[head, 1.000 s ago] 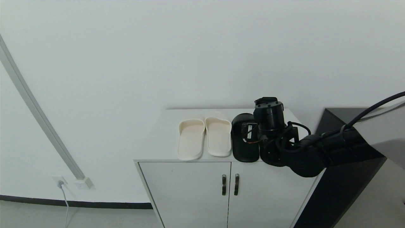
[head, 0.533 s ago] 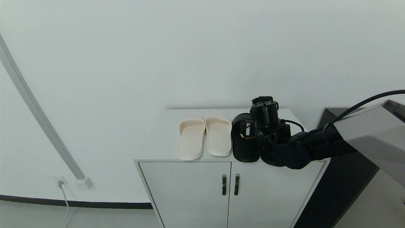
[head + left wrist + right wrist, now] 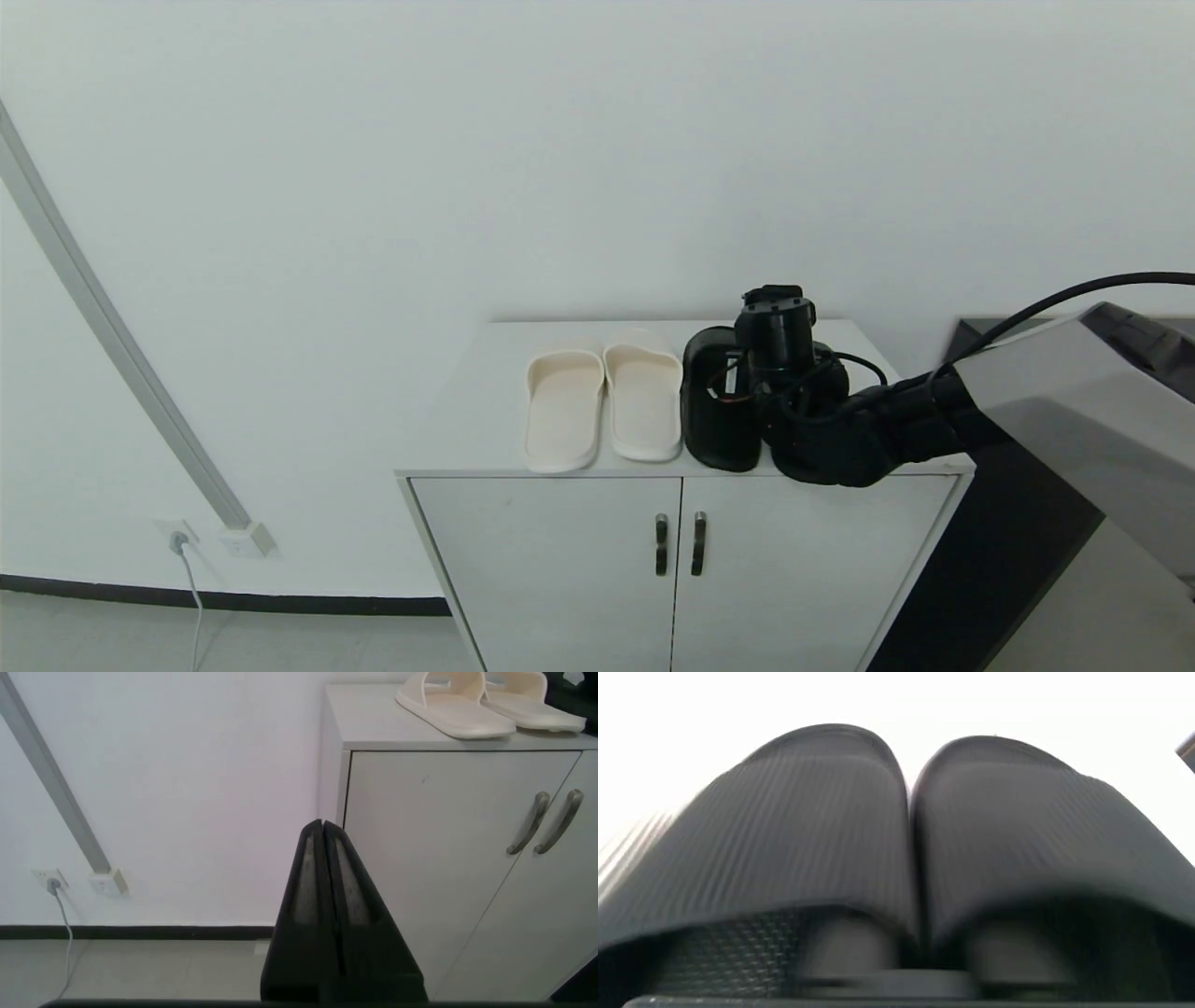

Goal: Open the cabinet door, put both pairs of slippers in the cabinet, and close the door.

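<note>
Atop cabinet (image 3: 467,411), black slippers (image 3: 714,434) in right end effector's (image 3: 920,961) grip, toes toward wall (image 3: 597,140).

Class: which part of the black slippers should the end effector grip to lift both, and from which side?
Grip the adjoining straps of the black slippers together, where they touch side by side. Come from the heel side, at the front edge of the cabinet: the straps arch open that way, and the wall is behind the toes.

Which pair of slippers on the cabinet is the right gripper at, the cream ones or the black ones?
The black pair, toward the right end of the cabinet top, with the right gripper at it; the cream pair lies to its left, untouched.
</note>
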Controlling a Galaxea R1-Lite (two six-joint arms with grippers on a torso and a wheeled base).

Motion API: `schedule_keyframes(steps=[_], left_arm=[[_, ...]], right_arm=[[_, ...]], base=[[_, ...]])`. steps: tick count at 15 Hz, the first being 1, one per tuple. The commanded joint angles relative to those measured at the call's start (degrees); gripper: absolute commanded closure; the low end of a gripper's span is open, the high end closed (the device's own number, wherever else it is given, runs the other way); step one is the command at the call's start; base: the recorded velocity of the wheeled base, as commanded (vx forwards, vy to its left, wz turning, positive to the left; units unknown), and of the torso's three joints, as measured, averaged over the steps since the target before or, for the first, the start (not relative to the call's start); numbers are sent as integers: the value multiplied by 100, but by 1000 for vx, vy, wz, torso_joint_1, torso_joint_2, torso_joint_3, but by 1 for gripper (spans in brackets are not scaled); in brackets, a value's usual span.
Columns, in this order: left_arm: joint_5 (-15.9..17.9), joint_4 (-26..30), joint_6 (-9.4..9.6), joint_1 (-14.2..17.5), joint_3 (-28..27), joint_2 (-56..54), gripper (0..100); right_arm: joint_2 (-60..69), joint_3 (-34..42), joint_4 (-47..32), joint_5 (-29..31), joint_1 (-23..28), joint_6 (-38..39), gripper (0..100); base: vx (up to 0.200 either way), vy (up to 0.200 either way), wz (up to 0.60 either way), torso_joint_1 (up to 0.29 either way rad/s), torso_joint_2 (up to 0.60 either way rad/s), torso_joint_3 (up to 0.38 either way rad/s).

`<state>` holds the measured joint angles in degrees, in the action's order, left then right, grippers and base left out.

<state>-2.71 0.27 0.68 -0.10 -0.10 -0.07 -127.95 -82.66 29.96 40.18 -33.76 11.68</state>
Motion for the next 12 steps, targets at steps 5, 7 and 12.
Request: schedule_keyframes(steps=[5, 7, 12], left_arm=[[-2, 0, 2, 1, 1, 7, 100], [-2, 0, 2, 1, 1, 7, 100], [-2, 0, 2, 1, 1, 7, 100]], right_arm=[[288, 101, 1, 78, -17, -8, 100], [684, 435, 27, 113, -52, -140, 100], [2169, 2000, 36, -757, -360, -183, 100]], base=[[0, 0, 0, 0, 0, 0], [0, 0, 0, 0, 0, 0], [0, 0, 0, 0, 0, 0]])
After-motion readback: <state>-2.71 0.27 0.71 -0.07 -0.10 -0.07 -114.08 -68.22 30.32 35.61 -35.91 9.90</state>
